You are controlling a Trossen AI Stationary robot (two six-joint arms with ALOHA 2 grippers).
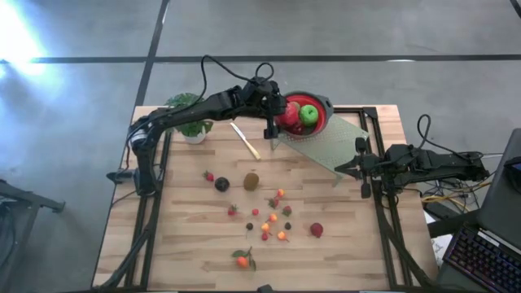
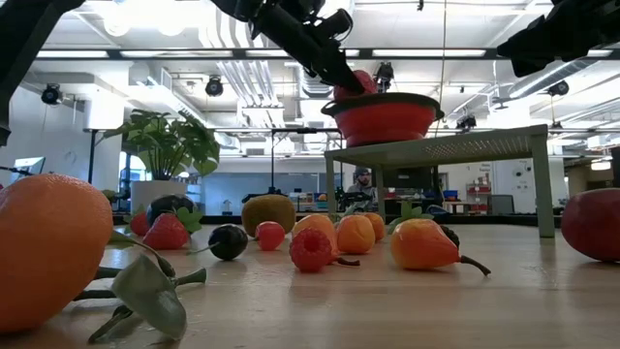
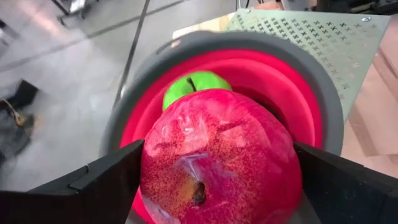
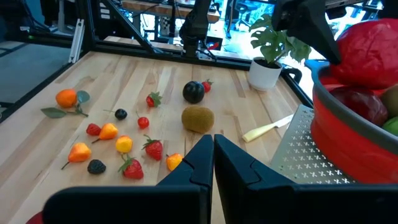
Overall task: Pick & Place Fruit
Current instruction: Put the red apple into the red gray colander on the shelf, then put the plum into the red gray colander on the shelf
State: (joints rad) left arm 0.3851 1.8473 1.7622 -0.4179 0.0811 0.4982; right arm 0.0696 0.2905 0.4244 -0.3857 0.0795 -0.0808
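The left gripper (image 1: pixel 281 114) hangs over the red bowl (image 1: pixel 323 114), which stands on a perforated green rack (image 1: pixel 326 145) at the far side of the wooden tabletop (image 1: pixel 179 244). Its jaws are spread wide with a large red apple (image 3: pixel 221 158) sitting between them, the fingers (image 3: pixel 102 180) flanking the apple on either side; whether they press on it or stand just clear cannot be told. Behind that apple, in the bowl, lies a green apple (image 3: pixel 193 87); from above the green apple (image 1: pixel 308 114) shows beside red fruit. The right gripper (image 4: pixel 213 155) waits at the right edge of the tabletop, just beside the rack, its jaws pressed together and holding nothing. The remaining fruit lies scattered on the bare wood, well apart from the bowl: a brown kiwi (image 1: pixel 251 181) near a dark plum (image 1: pixel 221 185) and a strawberry (image 1: pixel 209 176), a leafy tangerine (image 1: pixel 242 260) at the near edge, another red apple (image 1: pixel 316 230) towards the right, and a loose cluster of small orange and red berries (image 1: pixel 273 220) between them. A pale knife (image 1: pixel 245 140) rests on the tabletop between the rack and a potted plant (image 1: pixel 191 118) in a white pot at the far left corner. In the low view the tangerine (image 2: pixel 48 252) looms nearest.
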